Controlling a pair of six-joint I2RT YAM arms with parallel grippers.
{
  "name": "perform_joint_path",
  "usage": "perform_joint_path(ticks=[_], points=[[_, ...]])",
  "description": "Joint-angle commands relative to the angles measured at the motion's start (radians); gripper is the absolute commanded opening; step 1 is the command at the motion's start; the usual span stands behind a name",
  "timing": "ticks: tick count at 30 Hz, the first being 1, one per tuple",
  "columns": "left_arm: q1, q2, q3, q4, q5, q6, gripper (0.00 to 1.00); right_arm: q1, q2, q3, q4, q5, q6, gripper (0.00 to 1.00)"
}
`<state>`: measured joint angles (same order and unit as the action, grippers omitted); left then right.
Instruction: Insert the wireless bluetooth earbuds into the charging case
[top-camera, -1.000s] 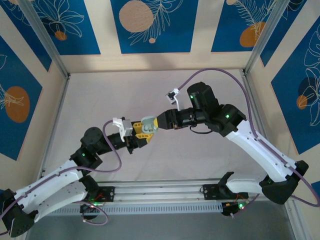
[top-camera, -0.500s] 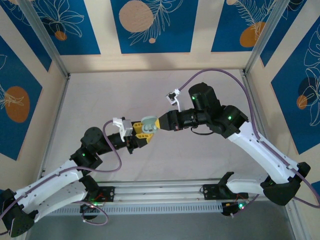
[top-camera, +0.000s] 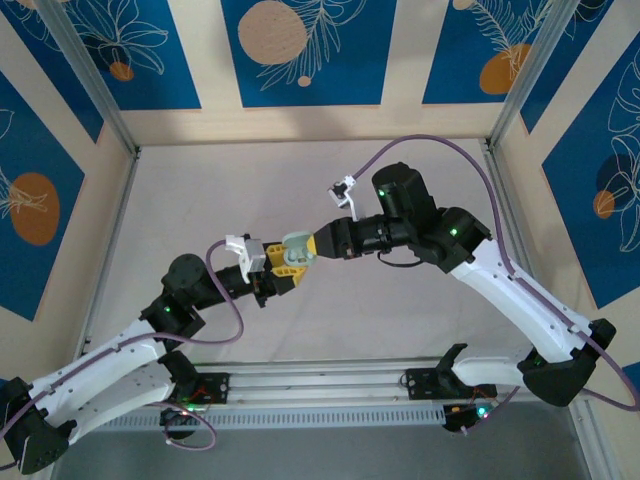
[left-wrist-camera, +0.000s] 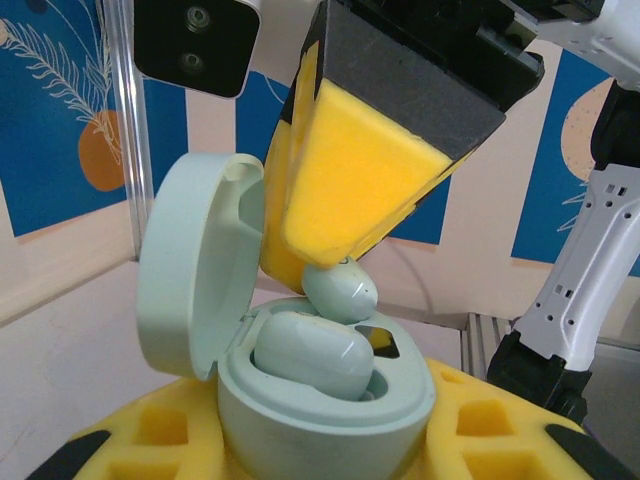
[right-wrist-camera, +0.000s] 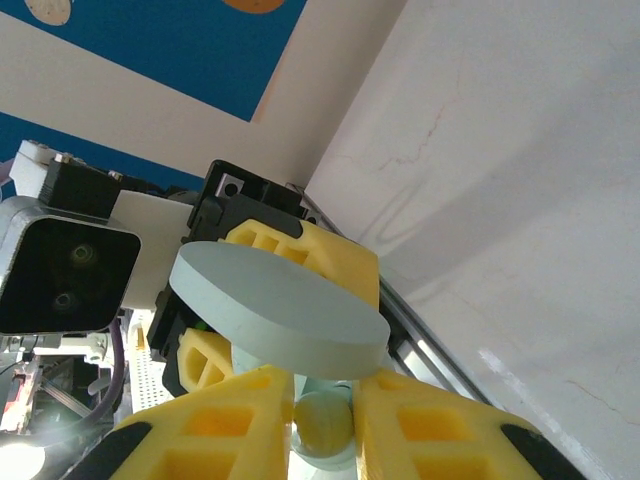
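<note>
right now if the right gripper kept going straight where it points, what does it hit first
The open green case in the left gripper. The earbud pinched in the right gripper sits just above the free socket beside the seated earbud, so that probably touches first; depth is hard to judge.

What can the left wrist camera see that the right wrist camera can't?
Left wrist: the inside of the open case, with one green earbud seated and an empty slot beside it. Right wrist: the flat outer face of the lid and the table behind it. Both: the second earbud, pinched in the right end effector just over the case.
</note>
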<state>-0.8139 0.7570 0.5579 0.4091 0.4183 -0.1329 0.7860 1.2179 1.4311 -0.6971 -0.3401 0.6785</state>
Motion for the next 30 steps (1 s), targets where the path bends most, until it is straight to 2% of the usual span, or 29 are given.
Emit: perform_joint_path(ticks=[1, 3, 6, 13, 15, 20, 30], points=[[-0.004, 0.006, 0.027, 0.046, 0.002, -0.005, 0.30, 0.007, 0.005, 0.044, -0.016, -0.014, -0.003, 0.23], [-0.005, 0.009, 0.027, 0.050, 0.002, -0.006, 0.30, 0.007, 0.012, 0.056, -0.037, -0.025, -0.012, 0.24], [-0.004, 0.008, 0.027, 0.054, -0.001, -0.006, 0.30, 0.007, 0.005, 0.058, -0.051, -0.025, -0.022, 0.33], [-0.004, 0.010, 0.029, 0.065, -0.004, -0.009, 0.30, 0.009, -0.014, 0.026, -0.030, -0.051, -0.011, 0.33], [-0.004, 0.011, 0.028, 0.068, -0.006, -0.011, 0.30, 0.012, -0.017, 0.021, -0.033, -0.038, -0.011, 0.32], [-0.004, 0.010, 0.028, 0.067, 0.000, -0.011, 0.30, 0.013, -0.017, 0.033, -0.037, 0.000, -0.014, 0.20], [-0.004, 0.011, 0.034, 0.068, 0.011, -0.015, 0.30, 0.000, 0.029, 0.077, -0.116, 0.067, -0.021, 0.22]])
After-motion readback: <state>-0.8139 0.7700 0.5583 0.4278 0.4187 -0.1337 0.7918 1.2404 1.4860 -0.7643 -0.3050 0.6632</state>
